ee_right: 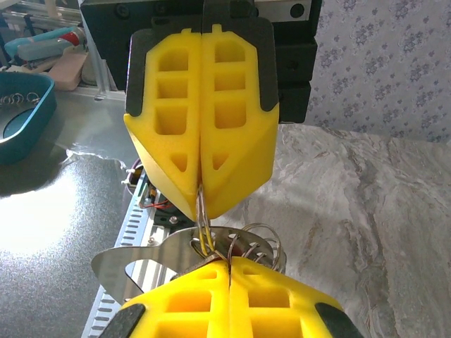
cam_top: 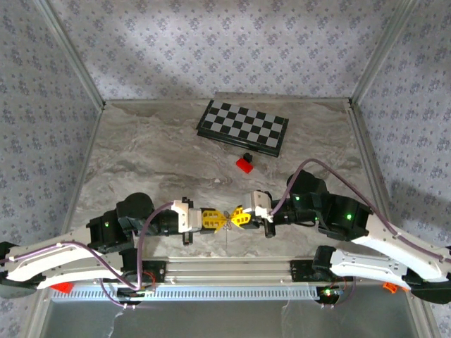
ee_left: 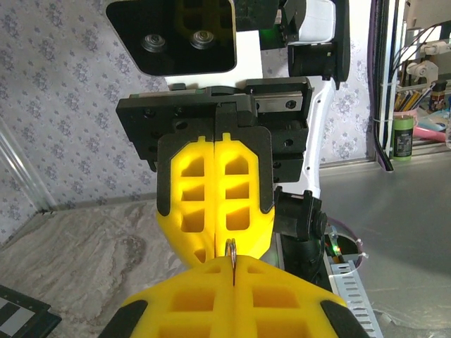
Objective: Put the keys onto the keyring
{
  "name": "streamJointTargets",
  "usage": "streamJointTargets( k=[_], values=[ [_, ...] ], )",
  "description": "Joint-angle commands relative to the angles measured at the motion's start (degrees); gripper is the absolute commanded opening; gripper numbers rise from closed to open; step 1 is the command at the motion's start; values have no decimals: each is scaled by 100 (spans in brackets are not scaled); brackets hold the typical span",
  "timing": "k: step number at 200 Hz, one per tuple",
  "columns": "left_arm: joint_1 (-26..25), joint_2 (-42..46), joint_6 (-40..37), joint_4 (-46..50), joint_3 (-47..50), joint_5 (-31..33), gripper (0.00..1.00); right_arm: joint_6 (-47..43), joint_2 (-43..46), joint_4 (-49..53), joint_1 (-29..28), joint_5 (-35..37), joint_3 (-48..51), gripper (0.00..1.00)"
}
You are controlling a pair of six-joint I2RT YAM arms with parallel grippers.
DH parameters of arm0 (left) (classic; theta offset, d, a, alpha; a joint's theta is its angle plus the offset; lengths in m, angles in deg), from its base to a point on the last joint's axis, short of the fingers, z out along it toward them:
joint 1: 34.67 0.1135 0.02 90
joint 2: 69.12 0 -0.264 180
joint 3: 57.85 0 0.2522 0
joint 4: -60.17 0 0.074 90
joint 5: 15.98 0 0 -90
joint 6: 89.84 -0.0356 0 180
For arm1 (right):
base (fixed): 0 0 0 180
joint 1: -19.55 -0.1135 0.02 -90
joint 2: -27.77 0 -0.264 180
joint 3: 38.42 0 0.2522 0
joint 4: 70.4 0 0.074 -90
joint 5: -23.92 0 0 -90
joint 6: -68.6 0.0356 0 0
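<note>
I judge this mid-threading: my left end effector [cam_top: 222, 219] and right end effector [cam_top: 236, 217] meet tip to tip over the table [cam_top: 141, 155], at 6 o'clock from the chessboard [cam_top: 243, 127]. The left is clenched on a thin loop of the keyring [ee_right: 257, 243], a cluster of silvery coils. The right clamps a flat silvery key [ee_right: 130, 262] jutting toward 6 o'clock. I cannot tell whether the key is on the ring yet; seating it remains
</note>
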Motion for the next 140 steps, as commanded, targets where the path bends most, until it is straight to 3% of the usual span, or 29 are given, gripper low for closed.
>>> streamJointTargets(
  k=[1, 101, 140],
  values=[
    [8, 48, 103, -432, -164, -256, 0, 72, -3, -195, 40, -106, 59, 0],
    [7, 21, 217, -835, 3, -338, 0, 84, -30, -284, 32, -683, 107, 2],
    [2, 15, 235, -933, 41, -318, 0, 73, -23, -199, 22, -606, 91, 1]
  ],
)
